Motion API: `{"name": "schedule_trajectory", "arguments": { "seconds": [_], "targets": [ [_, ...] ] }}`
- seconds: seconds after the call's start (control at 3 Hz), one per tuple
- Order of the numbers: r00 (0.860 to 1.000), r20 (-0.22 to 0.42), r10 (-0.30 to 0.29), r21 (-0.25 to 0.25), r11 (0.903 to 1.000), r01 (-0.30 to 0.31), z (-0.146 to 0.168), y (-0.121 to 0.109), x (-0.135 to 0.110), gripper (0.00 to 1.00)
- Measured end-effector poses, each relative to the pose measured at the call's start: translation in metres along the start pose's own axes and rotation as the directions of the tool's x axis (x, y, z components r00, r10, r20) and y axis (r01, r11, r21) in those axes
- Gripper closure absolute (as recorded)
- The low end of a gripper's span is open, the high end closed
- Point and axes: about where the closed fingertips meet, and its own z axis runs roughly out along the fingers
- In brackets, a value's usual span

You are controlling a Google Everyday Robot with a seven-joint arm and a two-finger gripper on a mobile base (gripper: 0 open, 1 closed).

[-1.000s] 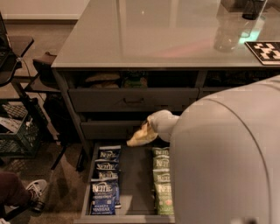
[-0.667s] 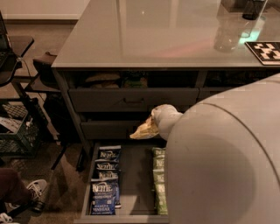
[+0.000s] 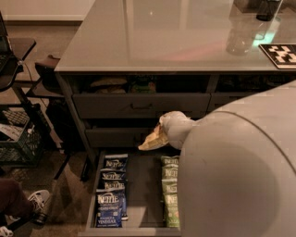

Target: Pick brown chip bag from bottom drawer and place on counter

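Observation:
The bottom drawer [image 3: 91,199] stands pulled open below the cabinet. It holds a row of dark blue Kettle bags [image 3: 111,190] on the left and a row of green Kettle bags [image 3: 169,190] on the right. My gripper [image 3: 161,134] hangs above the drawer's back end, in front of the middle drawer. It is shut on the brown chip bag [image 3: 151,140], which sticks out to the left, tan with a pale edge, lifted clear of the drawer. The glossy grey counter [image 3: 152,32] lies above. My arm's rounded body [image 3: 240,171] hides the drawer's right side.
On the counter's far right stand a clear container [image 3: 240,39], a dark cup [image 3: 268,9] and a black-and-white marker tag [image 3: 280,54]. The top drawer [image 3: 138,105] is ajar with snacks behind it. A black crate [image 3: 18,139], chair legs and a person's shoe [image 3: 39,201] are at the left.
My gripper has risen a little with the brown chip bag, from low over the open drawer to the height of the middle drawer front.

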Motion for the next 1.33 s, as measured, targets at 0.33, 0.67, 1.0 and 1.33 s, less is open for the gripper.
{"name": "schedule_trajectory", "arguments": {
  "seconds": [0.33, 0.67, 1.0, 1.33],
  "targets": [
    [0.999, 0.021, 0.031, -0.08, 0.9964, -0.029, -0.018, 0.01, -0.014, 1.0],
    [1.0, -0.016, 0.002, -0.156, 0.9877, -0.004, -0.026, 0.03, 0.004, 1.0],
    [1.0, -0.016, 0.002, -0.156, 0.9877, -0.004, -0.026, 0.03, 0.004, 1.0],
    [0.999, -0.022, 0.037, -0.199, 0.9791, -0.041, -0.023, 0.033, 0.006, 1.0]
  ]
}}
